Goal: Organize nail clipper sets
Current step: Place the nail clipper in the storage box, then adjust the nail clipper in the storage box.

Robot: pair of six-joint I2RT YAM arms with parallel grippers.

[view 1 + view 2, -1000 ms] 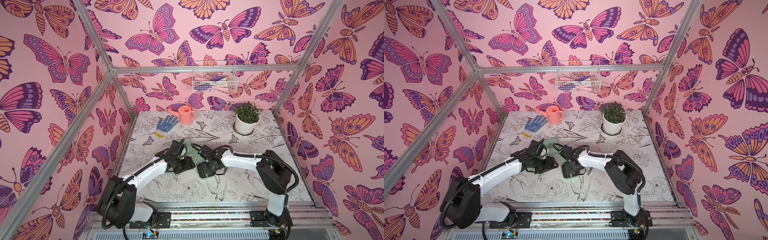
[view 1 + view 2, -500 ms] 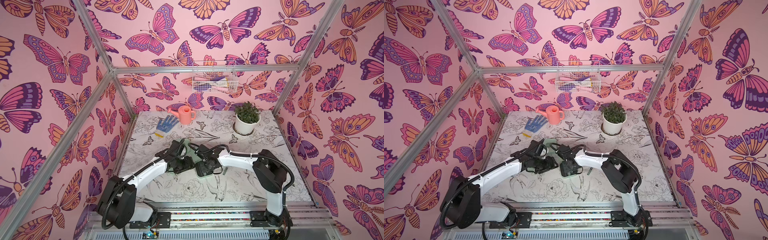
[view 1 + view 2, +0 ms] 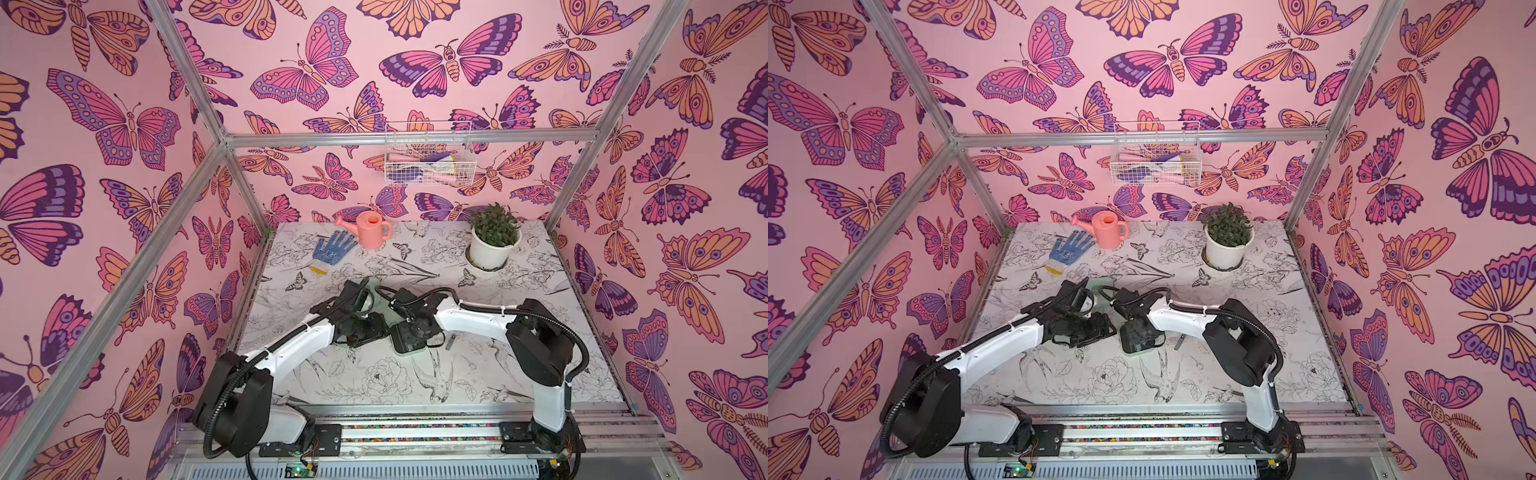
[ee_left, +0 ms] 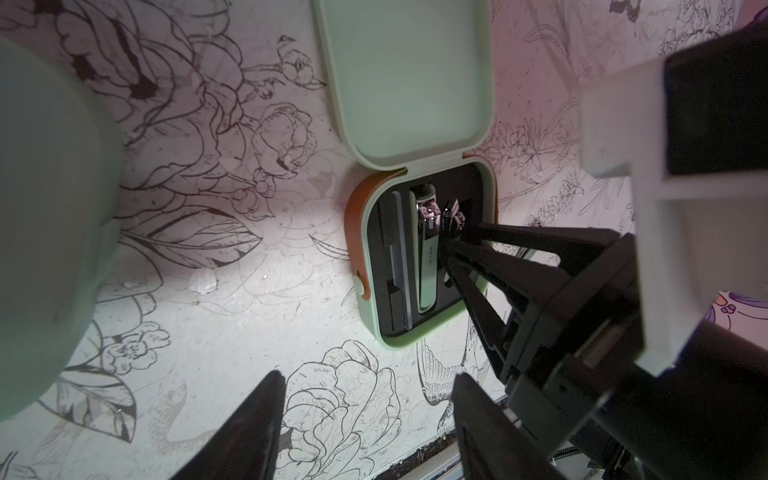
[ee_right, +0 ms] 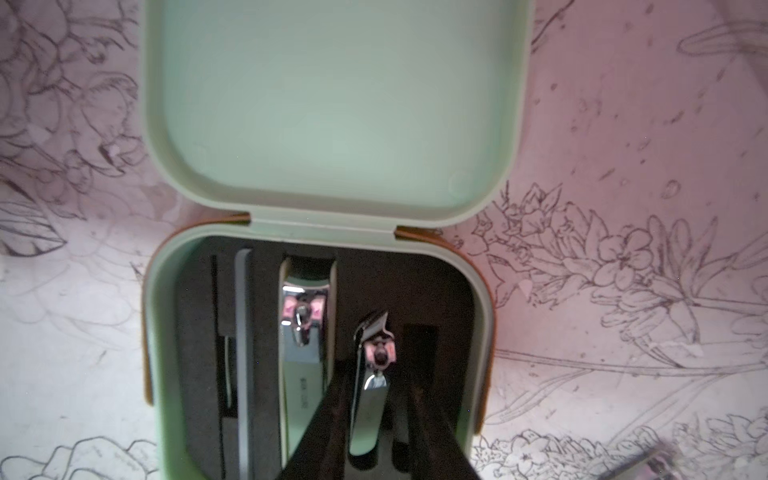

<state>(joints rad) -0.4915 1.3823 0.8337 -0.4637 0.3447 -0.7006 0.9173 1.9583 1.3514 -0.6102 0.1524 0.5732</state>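
The placing step looks nearly done: the small nail clipper [image 5: 370, 399] is lying over its slot at the lower centre of the open mint-green case [image 5: 158, 332], between the jaws of the right gripper [image 5: 377, 372], which are standing narrowly parted and seemingly no longer pinching it. Next, I judge, comes another closing of the right gripper on the small clipper, to adjust it in its slot. The left gripper [image 4: 369, 376] is hanging wide and empty at the frame's bottom, over bare table [image 4: 208, 316]

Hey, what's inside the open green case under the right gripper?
A black tray holding a slim file, a large clipper and a small clipper between the right gripper's fingers. The fingers cover the tray's near end.
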